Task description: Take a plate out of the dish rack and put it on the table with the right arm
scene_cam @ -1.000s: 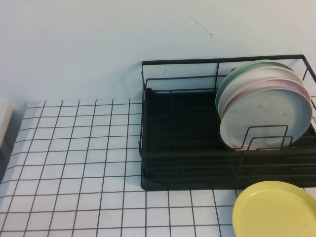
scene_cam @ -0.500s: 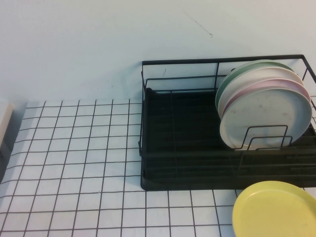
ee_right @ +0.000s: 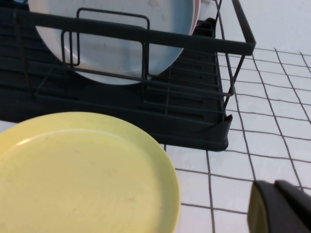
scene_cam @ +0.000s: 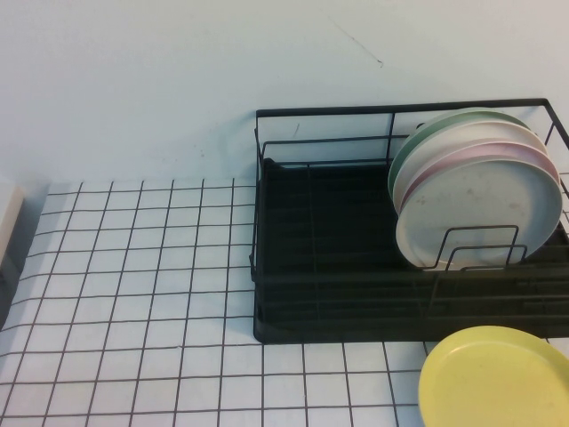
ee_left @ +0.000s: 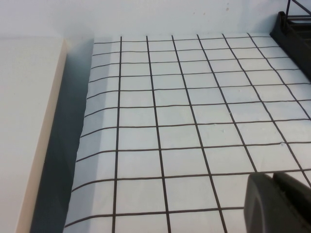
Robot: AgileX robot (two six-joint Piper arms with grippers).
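Note:
The yellow plate (scene_cam: 493, 378) lies flat on the gridded white table (scene_cam: 133, 294), just in front of the right end of the black wire dish rack (scene_cam: 338, 267). In the right wrist view the plate (ee_right: 82, 174) fills the near side, with the rack (ee_right: 194, 126) behind it. My right gripper (ee_right: 274, 183) is shut and holds nothing; it hangs over the table beside the plate, apart from it. My left gripper (ee_left: 272, 174) is shut and empty above bare table at the left. Neither arm shows in the high view.
Several plates stand upright at the rack's right end: a pale blue one (scene_cam: 484, 209) in front, then pink, off-white and green (scene_cam: 436, 129). The rack's left half holds nothing. A pale board (ee_left: 24, 121) borders the table's left edge. A wall stands behind.

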